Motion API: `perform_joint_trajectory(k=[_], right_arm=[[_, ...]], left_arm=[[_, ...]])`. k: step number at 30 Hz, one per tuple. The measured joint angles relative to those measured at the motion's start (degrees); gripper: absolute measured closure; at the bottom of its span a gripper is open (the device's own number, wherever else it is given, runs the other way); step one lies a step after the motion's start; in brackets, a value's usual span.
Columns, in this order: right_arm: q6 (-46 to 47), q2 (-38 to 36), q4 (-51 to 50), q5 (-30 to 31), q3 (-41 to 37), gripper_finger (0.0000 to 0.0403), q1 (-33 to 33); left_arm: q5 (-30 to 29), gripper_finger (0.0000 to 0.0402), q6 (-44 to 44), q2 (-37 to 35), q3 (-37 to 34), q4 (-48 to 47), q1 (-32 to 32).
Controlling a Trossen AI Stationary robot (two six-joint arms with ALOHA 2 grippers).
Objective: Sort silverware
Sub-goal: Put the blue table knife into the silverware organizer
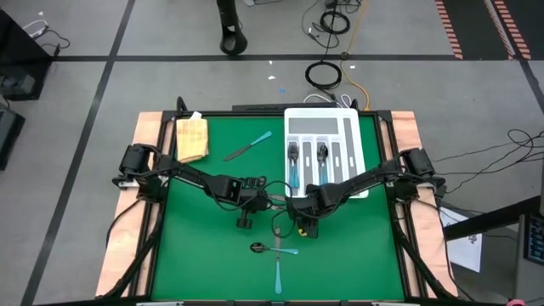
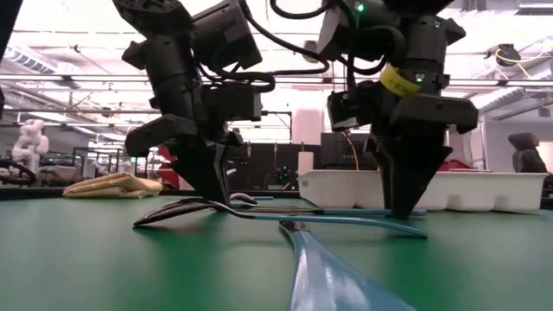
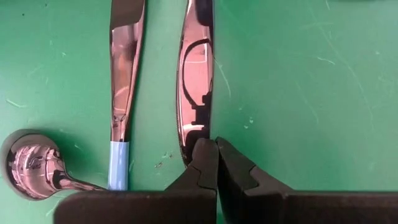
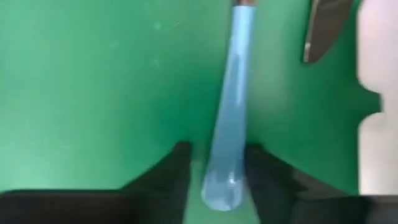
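Two grippers down at mat level near the middle of the green table (image 1: 195,255). Right gripper (image 4: 216,163) lowered onto the mat, fingers (image 4: 176,163) spread, straddling the broad end of a light-blue handle (image 4: 228,124) that lies flat between them; no firm squeeze visible on either side. Just past that handle's far end, a dark metal blade tip (image 4: 324,26), and beside it the edge of the white tray (image 4: 376,99). Left gripper (image 3: 215,163) close alongside, fingers pressed together with nothing between them, tips touching the mat right at the end of a shiny knife blade (image 3: 194,74). Next to that blade, a second knife (image 3: 124,81) with its blue handle starting level with the fingertips, and a spoon bowl (image 3: 30,163) off to the side. Seen from above, more silverware (image 1: 278,248) lying crossed on the mat just beyond both grippers toward the near table edge. Farther away, one knife (image 1: 248,146) alone on the mat, pieces standing in the tray's slots, and a folded yellow cloth (image 1: 191,138) near the far corner.
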Motion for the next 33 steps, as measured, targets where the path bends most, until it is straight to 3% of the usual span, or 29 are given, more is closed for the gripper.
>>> perform_joint_trajectory(k=[5, 20, 33], right_arm=[[1.5, -0.2, -0.5, -0.6, -0.1, 0.0382, -0.6], [3.1, -0.6, -5.3, -1.9, 6.1, 0.0402, 0.5], [3.4, -0.7, -6.8, 1.3, 9.2, 0.0402, 0.4]], left_arm=[[0.4, 0.0401, 0.0, 0.0, 0.0, 0.4, 0.0], [3.0, 0.0401, -0.5, -3.5, -0.2, -1.1, -0.9], [2.3, 0.0401, -0.1, -4.0, -0.2, -2.1, -2.0]])
